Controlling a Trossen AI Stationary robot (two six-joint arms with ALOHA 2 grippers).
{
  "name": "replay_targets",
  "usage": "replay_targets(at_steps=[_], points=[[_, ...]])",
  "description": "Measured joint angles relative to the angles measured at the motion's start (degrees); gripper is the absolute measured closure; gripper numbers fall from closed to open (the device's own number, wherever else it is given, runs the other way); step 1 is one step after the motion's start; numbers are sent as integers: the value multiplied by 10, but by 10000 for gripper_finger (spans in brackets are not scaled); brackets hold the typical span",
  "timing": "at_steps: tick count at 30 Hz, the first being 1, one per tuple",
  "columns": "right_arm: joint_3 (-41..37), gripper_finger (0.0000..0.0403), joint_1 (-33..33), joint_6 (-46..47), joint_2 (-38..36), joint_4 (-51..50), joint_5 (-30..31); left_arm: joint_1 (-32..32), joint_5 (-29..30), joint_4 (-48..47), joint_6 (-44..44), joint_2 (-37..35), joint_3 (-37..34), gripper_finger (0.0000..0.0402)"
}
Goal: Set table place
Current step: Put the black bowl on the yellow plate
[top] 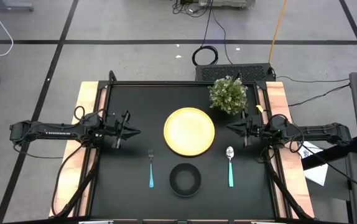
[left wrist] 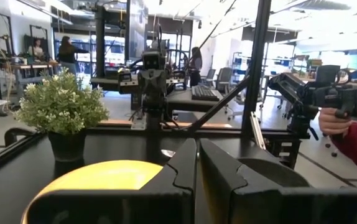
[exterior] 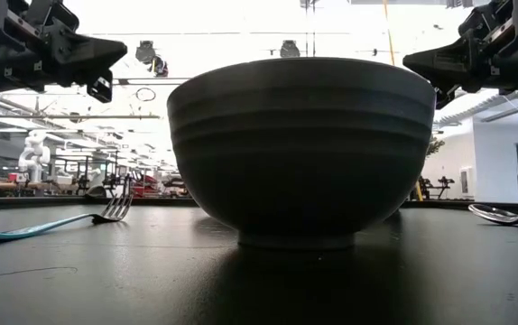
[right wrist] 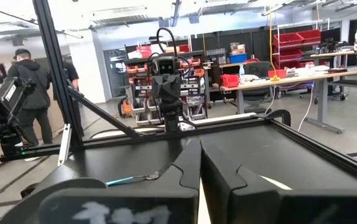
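Since everything already looks laid out, the task seems pretty much done: the yellow plate [top: 189,131] is centred on the table [top: 135,99], the fork [top: 151,168] and spoon [top: 230,165] are placed either side of the black bowl [top: 185,179] nearer the front edge. The left gripper [top: 135,131] and right gripper [top: 230,127] are parked at the sides, fingers pinched together, nothing held. No next move seems called for beyond staying clear. No writing can be read; lettering on the left arm is too small.
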State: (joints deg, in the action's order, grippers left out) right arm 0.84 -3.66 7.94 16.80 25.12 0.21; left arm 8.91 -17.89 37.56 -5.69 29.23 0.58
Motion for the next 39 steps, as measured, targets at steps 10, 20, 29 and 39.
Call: replay_targets(at_steps=[10,20,29,39], points=[[0,403,0,4,0,4,0,0,0,-6,4,0,0,376],[0,403,0,4,0,3,0,0,10,2,8,0,0,376],[0,403,0,4,0,3,0,0,10,-2,7,0,0,376],[0,403,0,4,0,3,0,0,10,-2,7,0,0,376]])
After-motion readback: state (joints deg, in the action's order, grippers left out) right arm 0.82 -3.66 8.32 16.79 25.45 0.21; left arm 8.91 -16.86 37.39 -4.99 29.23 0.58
